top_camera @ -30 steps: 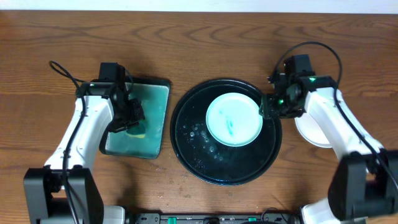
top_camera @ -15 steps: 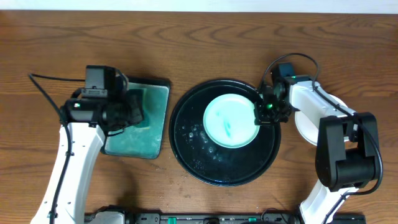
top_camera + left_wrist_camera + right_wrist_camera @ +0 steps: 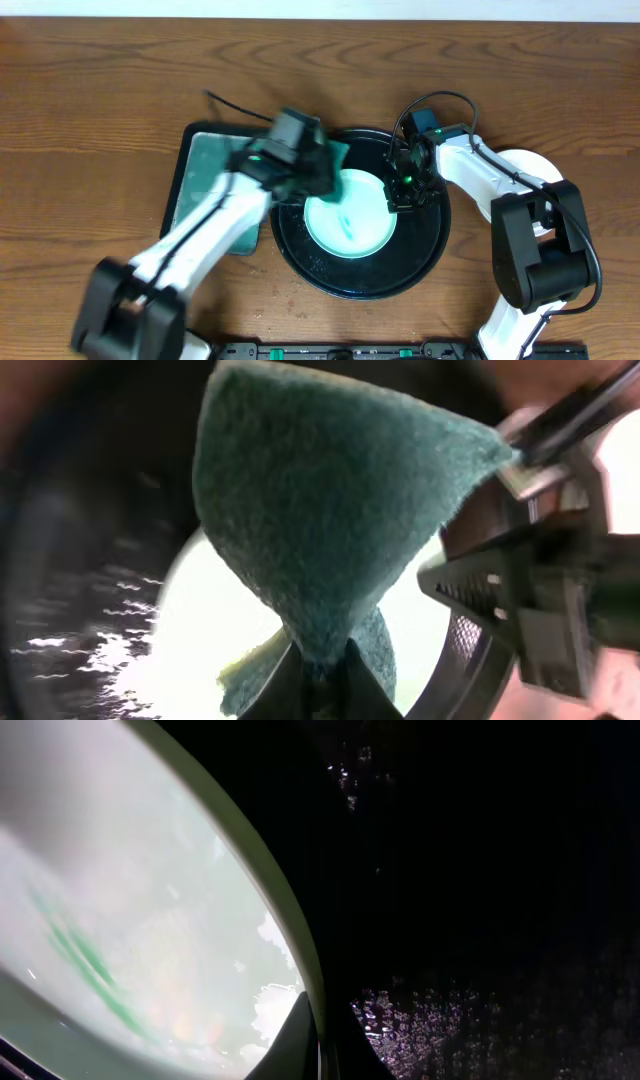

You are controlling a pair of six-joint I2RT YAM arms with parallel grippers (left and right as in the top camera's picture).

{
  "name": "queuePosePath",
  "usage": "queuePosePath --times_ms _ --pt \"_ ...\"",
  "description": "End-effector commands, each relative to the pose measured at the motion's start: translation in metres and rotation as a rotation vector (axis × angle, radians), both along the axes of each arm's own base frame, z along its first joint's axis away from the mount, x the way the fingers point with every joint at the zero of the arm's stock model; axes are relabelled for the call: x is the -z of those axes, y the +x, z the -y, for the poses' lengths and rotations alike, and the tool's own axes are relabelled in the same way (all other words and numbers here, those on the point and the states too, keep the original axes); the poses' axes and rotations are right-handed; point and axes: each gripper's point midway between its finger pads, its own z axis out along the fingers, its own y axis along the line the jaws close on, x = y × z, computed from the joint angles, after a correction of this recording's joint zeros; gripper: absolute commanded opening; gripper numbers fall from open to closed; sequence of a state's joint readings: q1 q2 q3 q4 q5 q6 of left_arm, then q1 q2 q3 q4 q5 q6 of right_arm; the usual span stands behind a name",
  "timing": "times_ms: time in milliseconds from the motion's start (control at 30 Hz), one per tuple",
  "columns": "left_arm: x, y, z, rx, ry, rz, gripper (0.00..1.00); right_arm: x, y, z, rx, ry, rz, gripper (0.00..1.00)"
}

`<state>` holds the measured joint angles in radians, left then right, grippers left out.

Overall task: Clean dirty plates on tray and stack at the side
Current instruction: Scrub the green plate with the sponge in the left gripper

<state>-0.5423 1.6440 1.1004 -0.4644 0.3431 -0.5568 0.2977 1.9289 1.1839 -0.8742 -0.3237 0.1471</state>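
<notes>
The right claw (image 3: 404, 186) is pinched onto the rim of the smeared plate (image 3: 345, 222), at the plate's edge nearest the tray's right side. A second ago its jaws stood half apart beside that rim; now the right wrist view shows the fingertips (image 3: 300, 1038) closed on the thin white edge, with green streaks on the plate face just beyond. The plate lies inside the tray (image 3: 432, 250), and it has slid from the tray's middle toward its left half since the grip closed.

The left claw (image 3: 318, 672) is clamped on the narrow end of a teal sponge (image 3: 330, 510), which fans out above the jaws. A second ago this arm hung over the dish of teal liquid (image 3: 205, 190), left of the tray. It has now swung across, blurred with speed, so the sponge (image 3: 338, 156) sits over the tray's upper left rim, at the plate's far edge. Whether the sponge touches the plate yet I cannot tell.

Wet droplets glisten on the bare black floor of the tray (image 3: 480, 870). A second plate (image 3: 527, 165), which looks white, rests on the desk (image 3: 100, 100) just right of the tray, partly hidden by the right arm.

My reading is that one claw now steadies the plate and the wetted sponge has arrived, so scrubbing is about to begin. Stacking the plate to the right of the tray comes after.
</notes>
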Motion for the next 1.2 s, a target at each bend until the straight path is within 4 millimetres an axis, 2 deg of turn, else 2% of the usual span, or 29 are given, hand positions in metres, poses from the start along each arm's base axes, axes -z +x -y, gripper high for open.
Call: queuePosePath --times_ms 0,133,267,300,367,433,500,567,633,700,767,833,933,1000,1067,1167 --pt "0.023 -0.008 0.020 -0.094 -0.025 -0.131 0.07 0.006 -0.008 -0.002 0.041 -0.027 -0.041 0.01" --pt "0.056 -0.023 0.036 -0.053 -0.002 -0.204 0.07 0.007 -0.007 0.000 0.062 -0.039 -0.040 0.01" --pt "0.085 -0.029 0.027 -0.020 0.085 -0.229 0.08 0.007 -0.007 0.000 0.062 -0.039 -0.041 0.01" --pt "0.091 -0.028 0.016 -0.035 0.140 -0.227 0.07 0.007 -0.007 0.000 0.062 -0.039 -0.041 0.01" --pt "0.100 -0.024 -0.022 -0.104 0.320 -0.200 0.07 0.007 -0.008 0.000 0.062 -0.041 -0.045 0.01" --pt "0.102 -0.019 -0.065 -0.153 0.517 -0.151 0.07 0.007 -0.009 0.000 0.061 -0.042 -0.048 0.01" --pt "0.098 -0.016 -0.093 -0.134 0.650 -0.116 0.07 0.007 -0.009 0.000 0.061 -0.042 -0.048 0.01" --pt "0.096 -0.014 -0.106 -0.099 0.707 -0.111 0.07 0.007 -0.009 0.000 0.061 -0.042 -0.047 0.01" --pt "0.096 -0.015 -0.107 -0.064 0.703 -0.121 0.07 0.007 -0.008 0.000 0.061 -0.041 -0.044 0.01" --pt "0.098 -0.019 -0.098 -0.018 0.654 -0.144 0.07 0.007 -0.008 0.000 0.061 -0.040 -0.043 0.01" --pt "0.100 -0.026 -0.077 0.019 0.539 -0.188 0.07 0.007 -0.008 0.000 0.061 -0.040 -0.044 0.01" --pt "0.098 -0.035 -0.042 0.065 0.345 -0.247 0.07 0.007 -0.008 0.000 0.062 -0.041 -0.045 0.01" --pt "0.082 -0.047 0.015 0.160 0.025 -0.309 0.07 0.007 -0.009 0.001 0.062 -0.042 -0.047 0.01" --pt "0.071 -0.052 0.041 0.220 -0.106 -0.320 0.07 0.007 -0.008 0.000 0.062 -0.042 -0.047 0.01" --pt "0.070 -0.059 0.055 0.255 -0.146 -0.327 0.07 0.007 -0.009 0.000 0.063 -0.042 -0.048 0.01" --pt "0.077 -0.075 0.063 0.294 -0.128 -0.355 0.07 0.007 -0.009 0.001 0.063 -0.043 -0.051 0.01"
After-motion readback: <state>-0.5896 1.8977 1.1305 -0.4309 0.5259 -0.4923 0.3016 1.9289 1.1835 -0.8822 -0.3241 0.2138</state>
